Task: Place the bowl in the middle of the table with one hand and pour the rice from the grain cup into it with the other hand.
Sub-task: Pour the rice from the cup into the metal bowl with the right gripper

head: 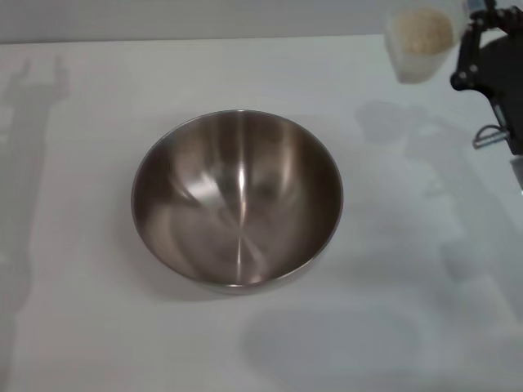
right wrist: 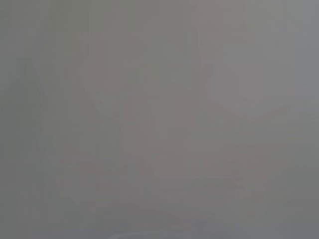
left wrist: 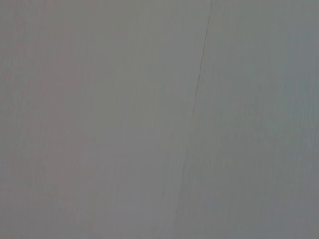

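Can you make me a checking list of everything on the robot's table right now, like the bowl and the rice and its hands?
Surface: white table, bare apart from the job's things; soft shadows lie across it.
Bowl: steel bowl upright near the middle of the table, with no rice seen inside.
Grain cup: clear grain cup at the far right, full of rice; it is lifted off the table, held in the right gripper.
Clutter: nothing seen.
Right gripper: right gripper at the far right edge, right beside the cup; jaws shut.
Left gripper: not in view.
Cables: nothing seen.
Surroundings: a plain grey strip behind the table; both wrist views show only blank grey.
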